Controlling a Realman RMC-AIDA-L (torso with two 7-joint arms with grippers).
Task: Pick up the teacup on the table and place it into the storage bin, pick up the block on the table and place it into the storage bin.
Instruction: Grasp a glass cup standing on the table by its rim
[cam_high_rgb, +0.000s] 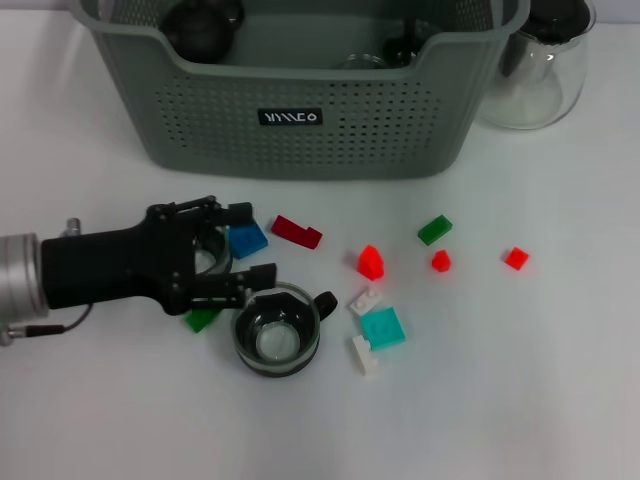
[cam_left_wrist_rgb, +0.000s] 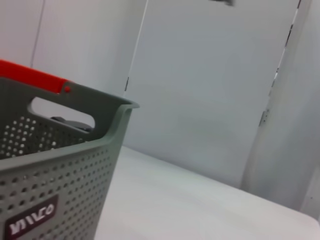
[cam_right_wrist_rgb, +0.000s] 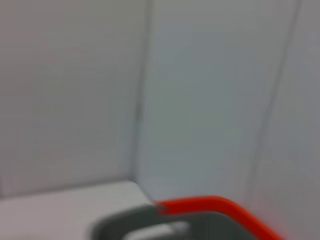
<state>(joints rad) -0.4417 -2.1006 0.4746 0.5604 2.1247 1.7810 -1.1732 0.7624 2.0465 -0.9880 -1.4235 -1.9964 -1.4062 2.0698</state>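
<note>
- Head view: the left tool, black, hangs low over the white tabletop, fingers spread and holding nothing, the blue block lying between them
- Just beside its nearer finger sits the teacup, dark glass with a paler rim and dark handle
- Grey-green perforated storage bin stands behind, dark things inside, a glass carafe at its right
- Both wrist views show the bin's cut-out handle and an orange-red strip along its edge
- Right tool is out of sight

A lab-like test room: bare white table, plain pale wall panels, staged toy blocks.
</note>
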